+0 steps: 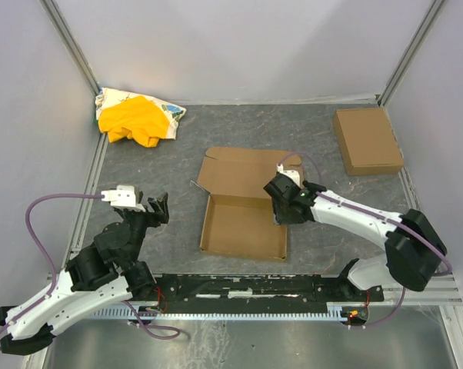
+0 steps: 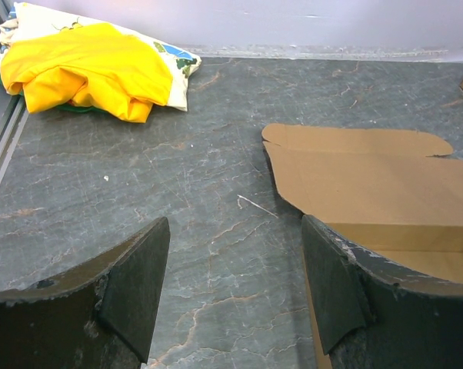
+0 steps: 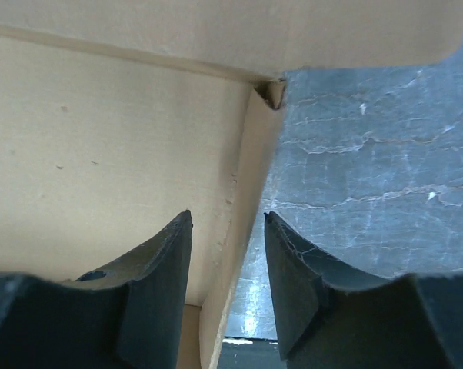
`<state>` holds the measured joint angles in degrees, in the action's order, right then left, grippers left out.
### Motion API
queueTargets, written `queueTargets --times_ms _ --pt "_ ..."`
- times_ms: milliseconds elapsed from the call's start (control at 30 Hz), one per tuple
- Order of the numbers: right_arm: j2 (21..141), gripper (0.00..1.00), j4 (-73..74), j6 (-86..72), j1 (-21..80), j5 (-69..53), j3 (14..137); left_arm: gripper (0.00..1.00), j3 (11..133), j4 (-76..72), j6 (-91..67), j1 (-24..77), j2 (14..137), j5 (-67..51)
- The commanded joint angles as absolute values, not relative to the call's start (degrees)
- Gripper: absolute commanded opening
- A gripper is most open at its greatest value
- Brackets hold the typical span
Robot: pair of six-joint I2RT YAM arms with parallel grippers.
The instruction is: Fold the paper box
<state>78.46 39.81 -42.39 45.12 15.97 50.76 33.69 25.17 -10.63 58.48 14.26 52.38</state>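
Status: paper box [image 1: 243, 227] at centre of table [image 1: 178, 146]. Right gripper [image 3: 228, 219] part-open, straddling its right wall, gripping nothing; left gripper [image 2: 235, 223] wide, empty. Set your 2 fingers square to that wall before closing

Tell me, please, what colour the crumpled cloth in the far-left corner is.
The cloth is bright yellow, seen best in the left wrist view.

Brown paper box [image 1: 243, 229], yellow cloth [image 1: 131, 120]

The right hand [image 1: 282, 214] covers one side wall of the paper box [image 1: 243, 231] from above; the left wrist view crops it.
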Motion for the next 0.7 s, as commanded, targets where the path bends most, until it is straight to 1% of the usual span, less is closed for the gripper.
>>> queueTargets --times_ms 0,33,133,200,267,333,400,467,600,633,667 --pt "82.8 0.46 40.8 -44.3 46.7 18.8 53.7 0.77 33.6 22.7 -10.2 58.2 15.3 52.4" --pt "83.9 0.41 41.4 -44.4 46.7 19.5 54.2 0.77 33.6 22.7 -10.2 58.2 15.5 52.4" --pt "86.4 0.16 43.0 -44.9 46.7 22.0 55.6 0.78 33.6 22.8 -10.2 58.2 15.9 52.4" --pt "87.9 0.03 43.9 -45.2 46.7 24.0 56.6 0.78 33.5 22.8 -10.3 58.2 16.1 52.2" --pt "88.6 0.01 43.2 -44.7 46.7 24.7 57.0 0.80 33.3 22.5 -10.6 58.2 16.3 51.7" --pt "88.8 0.01 42.0 -43.7 46.2 24.5 57.1 0.87 33.2 21.9 -12.3 58.1 17.0 49.2" --pt "89.0 0.01 41.7 -43.0 44.7 24.0 57.3 0.90 33.6 21.0 -13.7 58.1 18.9 45.0" --pt "88.7 0.01 41.5 -42.2 43.2 23.6 57.8 0.91 34.9 20.9 -15.1 58.1 22.5 43.1" --pt "87.4 0.01 42.2 -40.4 42.2 23.5 59.5 0.90 38.4 22.4 -21.2 58.1 30.6 45.4" --pt "87.1 0.03 42.6 -40.0 42.1 23.3 60.0 0.90 38.7 21.3 -22.5 58.1 31.9 45.2" --pt "86.6 0.09 43.0 -39.7 42.1 23.2 60.4 0.89 39.1 20.3 -23.8 58.1 33.2 45.4"
